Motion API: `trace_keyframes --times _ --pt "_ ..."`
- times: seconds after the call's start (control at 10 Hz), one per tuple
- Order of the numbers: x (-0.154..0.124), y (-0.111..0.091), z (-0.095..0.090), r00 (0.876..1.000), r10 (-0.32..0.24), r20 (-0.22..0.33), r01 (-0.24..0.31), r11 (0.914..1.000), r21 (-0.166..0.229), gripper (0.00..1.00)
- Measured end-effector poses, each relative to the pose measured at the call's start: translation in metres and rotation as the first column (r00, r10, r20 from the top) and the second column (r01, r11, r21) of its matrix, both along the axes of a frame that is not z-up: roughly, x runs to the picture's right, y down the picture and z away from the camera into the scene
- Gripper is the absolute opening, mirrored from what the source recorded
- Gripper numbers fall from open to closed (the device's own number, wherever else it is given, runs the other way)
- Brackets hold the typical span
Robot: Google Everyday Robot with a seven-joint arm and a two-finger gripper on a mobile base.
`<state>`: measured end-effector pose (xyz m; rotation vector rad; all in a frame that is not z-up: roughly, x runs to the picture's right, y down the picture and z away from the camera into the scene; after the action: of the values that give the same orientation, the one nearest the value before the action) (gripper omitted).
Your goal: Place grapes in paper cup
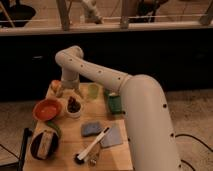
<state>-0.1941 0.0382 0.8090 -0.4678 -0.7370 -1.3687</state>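
The grapes point(74, 104), a small dark maroon bunch, sit in the mouth of the white paper cup point(74, 113), which stands on the wooden table point(70, 137) at its left middle. My gripper point(71, 95) hangs directly above the cup at the end of the white arm, which reaches down from the upper left. It is close over the grapes. I cannot see whether it touches them.
An orange bowl point(47, 109) stands left of the cup, with an orange-and-yellow fruit point(56, 86) behind it. A yellow-green cup point(93, 91) and a green object point(115, 104) are to the right. A blue sponge point(90, 129), a blue cloth point(113, 136), a brush point(92, 147) and a dark bowl point(42, 145) lie nearer the front.
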Motion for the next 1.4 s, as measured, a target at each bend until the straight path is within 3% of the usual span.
trace_keyframes --times 1.4 --pt "0.012 -0.01 0.001 0.999 -0.014 0.038 0.014 0.9998 0.011 0.8"
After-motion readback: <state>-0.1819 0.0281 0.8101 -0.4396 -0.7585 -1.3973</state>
